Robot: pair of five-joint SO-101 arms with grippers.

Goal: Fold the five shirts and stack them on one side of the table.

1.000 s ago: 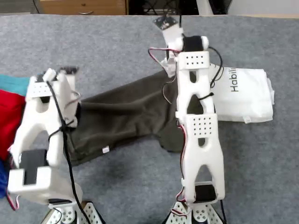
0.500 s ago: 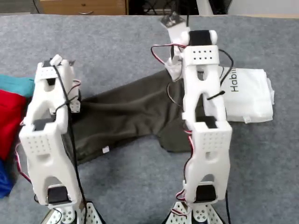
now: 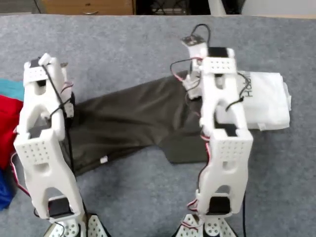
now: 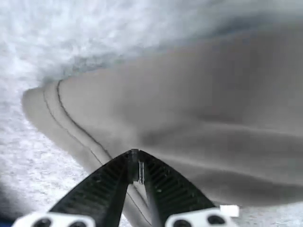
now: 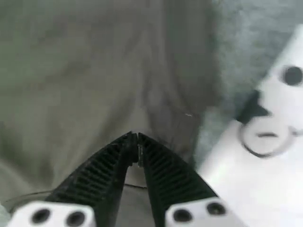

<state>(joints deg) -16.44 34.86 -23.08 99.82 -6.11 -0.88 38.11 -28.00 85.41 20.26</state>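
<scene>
- Left gripper (image 4: 136,163): black ribbed jaws pressed together on the stitched hem of the dark olive shirt (image 4: 189,109). The cloth spreads away from the tips in long creases, and its edge lies on the grey felt-like table cover (image 4: 28,156).
- Right gripper (image 5: 136,144): jaws also together, on or just over the dark olive shirt (image 5: 71,71). The wrinkles run into the tips.
- High view: the dark olive shirt (image 3: 128,118) lies spread at a slant between the two arms, on the middle of the table cover (image 3: 123,44). One end goes under the left arm (image 3: 42,143) and the other under the right arm (image 3: 224,143).
- Folded white shirt (image 3: 266,103) lies at the table's right side, just beside the olive one and partly behind the right arm.
- Red cloth (image 3: 9,118), teal cloth (image 3: 10,89) and blue cloth (image 3: 4,190) are bunched at the left edge.
- Change over the last second: the left arm has unfolded from a hunched stance and now stretches farther up the table. The right arm's wrist end has drawn back toward its base and shifted right. The shirt's near lobe by the right arm has flattened and slid slightly left, and its small white tag (image 3: 103,159) has moved slightly left.
- Pose: both arms are extended away from their bases, wrists bent down over the shirt.
</scene>
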